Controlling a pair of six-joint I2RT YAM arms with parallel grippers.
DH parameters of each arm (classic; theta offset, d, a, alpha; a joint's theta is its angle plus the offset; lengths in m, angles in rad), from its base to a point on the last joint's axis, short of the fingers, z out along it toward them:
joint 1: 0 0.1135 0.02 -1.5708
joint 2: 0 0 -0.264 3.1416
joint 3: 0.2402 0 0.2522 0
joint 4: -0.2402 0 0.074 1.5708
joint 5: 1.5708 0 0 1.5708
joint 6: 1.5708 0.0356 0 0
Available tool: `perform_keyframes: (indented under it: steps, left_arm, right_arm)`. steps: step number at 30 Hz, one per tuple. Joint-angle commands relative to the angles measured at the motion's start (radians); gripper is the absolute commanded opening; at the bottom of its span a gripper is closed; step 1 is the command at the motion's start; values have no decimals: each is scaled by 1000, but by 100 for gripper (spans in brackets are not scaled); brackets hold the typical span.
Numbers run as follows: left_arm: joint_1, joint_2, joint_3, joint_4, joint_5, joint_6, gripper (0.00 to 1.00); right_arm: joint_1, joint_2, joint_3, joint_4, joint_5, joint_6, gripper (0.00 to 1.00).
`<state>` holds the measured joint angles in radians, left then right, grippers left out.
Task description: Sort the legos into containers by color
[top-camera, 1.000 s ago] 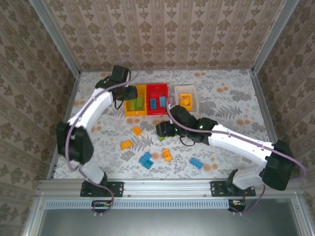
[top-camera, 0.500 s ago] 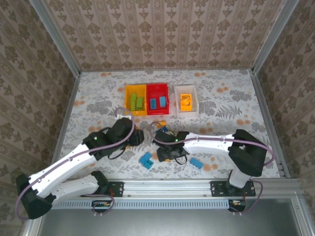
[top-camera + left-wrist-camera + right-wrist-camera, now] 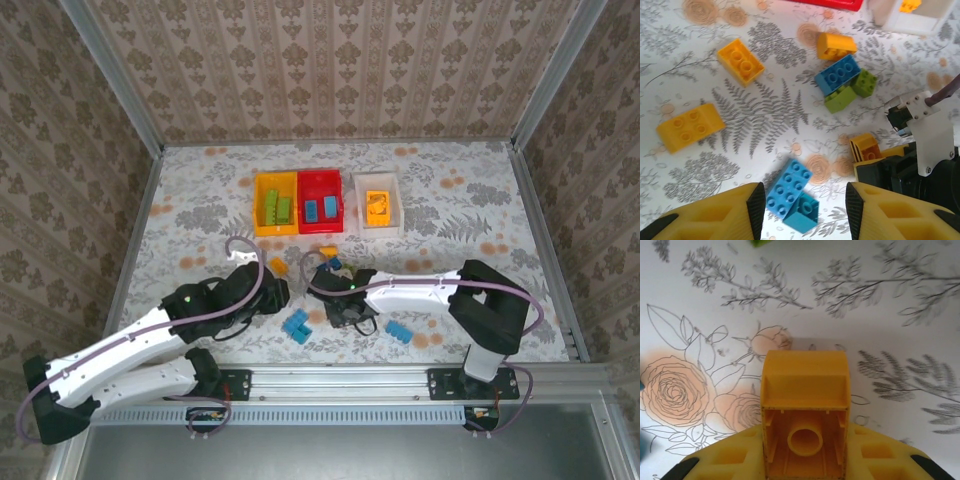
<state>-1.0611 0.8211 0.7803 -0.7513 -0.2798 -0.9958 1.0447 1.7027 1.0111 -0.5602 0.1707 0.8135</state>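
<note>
red bin (image 3: 830, 4) cropped at top, white bin (image 3: 915, 25) too

Loose legos (image 3: 788, 188) lie before three part-filled containers (image 3: 320, 173)

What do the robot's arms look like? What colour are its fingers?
The left arm and right arm are white tubes with chunky black joints. A thin purplish-grey cable loops along each, and a tiny green light glows near each wrist. The left gripper and right gripper have blocky bright yellow fingers with black edges.
</note>
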Motion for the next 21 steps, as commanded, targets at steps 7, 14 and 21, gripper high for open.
perform_keyframes:
  steps: [7, 14, 21]
  left_arm:
    - [-10, 200, 175, 255, 58, 160, 50]
    - [7, 395, 329, 341, 80, 231, 50]
    - [15, 497, 397, 376, 95, 263, 50]
  right_arm:
    - [-397, -183, 132, -88, 18, -224, 25]
    - [-640, 134, 540, -145, -131, -310, 26]
    - [-731, 436, 889, -259, -220, -301, 27]
